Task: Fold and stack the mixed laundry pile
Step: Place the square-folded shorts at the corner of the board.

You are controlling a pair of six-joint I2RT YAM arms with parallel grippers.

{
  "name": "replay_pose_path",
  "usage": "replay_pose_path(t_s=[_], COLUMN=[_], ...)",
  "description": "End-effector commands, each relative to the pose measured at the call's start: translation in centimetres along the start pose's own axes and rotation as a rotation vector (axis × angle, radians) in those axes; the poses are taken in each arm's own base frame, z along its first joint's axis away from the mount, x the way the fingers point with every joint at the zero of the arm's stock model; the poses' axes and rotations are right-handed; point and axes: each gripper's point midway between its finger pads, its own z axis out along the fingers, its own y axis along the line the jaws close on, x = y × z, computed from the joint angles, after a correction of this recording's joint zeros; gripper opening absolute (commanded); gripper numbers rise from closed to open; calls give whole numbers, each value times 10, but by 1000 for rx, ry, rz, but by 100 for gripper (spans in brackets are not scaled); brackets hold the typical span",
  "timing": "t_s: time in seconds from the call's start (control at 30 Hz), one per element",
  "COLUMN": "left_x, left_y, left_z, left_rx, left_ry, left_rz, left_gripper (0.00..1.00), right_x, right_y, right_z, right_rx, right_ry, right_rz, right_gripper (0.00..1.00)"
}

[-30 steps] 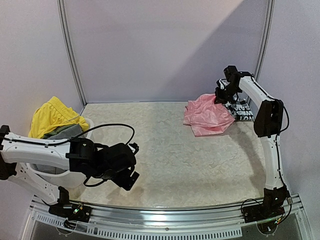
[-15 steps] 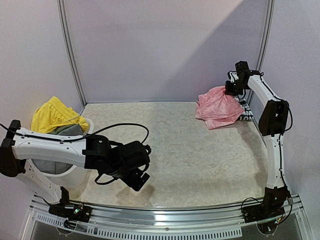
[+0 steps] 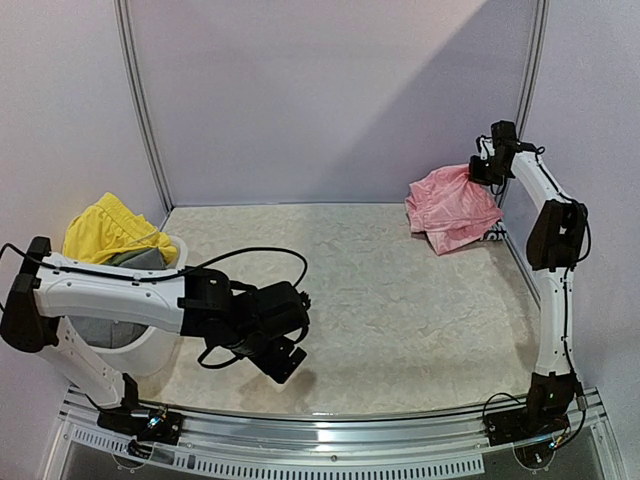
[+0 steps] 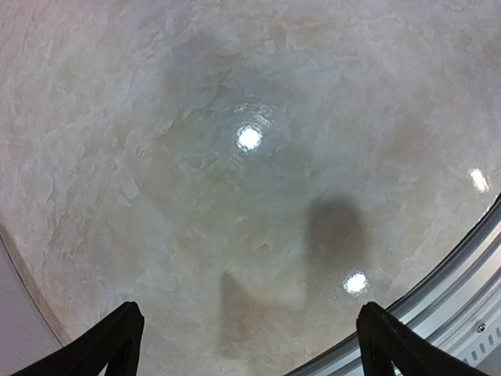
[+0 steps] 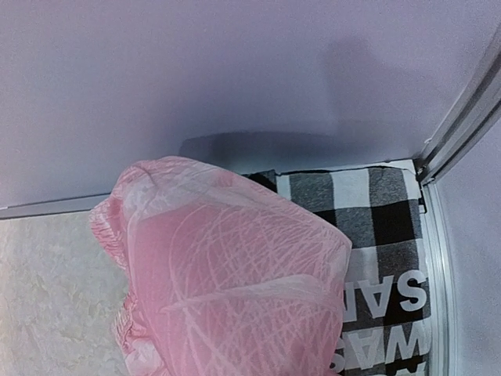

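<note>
1. Right pincer [image 3: 480, 172] is clamped on the pink piece [image 3: 452, 207], which hangs at the far right corner.
2. Checked shirt [image 5: 383, 235] lies on the tabletop [image 3: 380, 290] behind it.
3. Left pincer [image 4: 250, 345] gapes wide, holding nothing, low over the tabletop.
4. Yellow piece [image 3: 105, 225] and grey piece [image 3: 135, 262] sit in the basket [image 3: 150, 350].

Pink piece [image 5: 235, 274]: sheer pink, pale scribbled lines. Shirt [image 5: 376, 227]: black-grey-white check, white lettering. Yellow garment [image 3: 105, 228]: bright yellow. Grey garment [image 3: 138, 259]: plain grey. Basket [image 3: 150, 352]: white. Table [image 3: 380, 300]: mottled beige.
</note>
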Motion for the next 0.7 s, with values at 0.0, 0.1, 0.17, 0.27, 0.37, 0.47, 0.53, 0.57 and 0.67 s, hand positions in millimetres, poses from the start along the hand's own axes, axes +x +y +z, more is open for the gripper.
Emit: replay_pose_path(t_s=[0.0,0.1,0.17,0.27,0.37,0.47,0.53,0.57,0.67], left_x=[-8,-9,-11,-12,-13,-14,-15,-16,-16], left_y=[-2,-3,-4,-3,-2,-1,0,0,1], left_z=[3,5,6,8,9,11,12,12,13], left_rx=[3,-2,-1,-1,-1,-2,-3,-4,-7], left_ry=[19,29,31,40,46,53,54,55,58], left_rz=[4,14,16,14,13,13,13,13,13], left_gripper=[97,97,97,97,97,97,97,97,97], right_x=[-14,-3,6,19,25,25,23,22,21], right_y=[-30,-38,-40,-46,-58,-73,-84,-95,-110], right_z=[10,24,34,48,55,57,55,54,52], right_rx=[40,37,36,50,100,153,181,215,237], right_ry=[-63,-37,-17,11,14,-3,-16,-25,-38], right_rz=[51,81,85,94,107,144,174,191,241], right_gripper=[0,0,0,1,3,5,5,5,5])
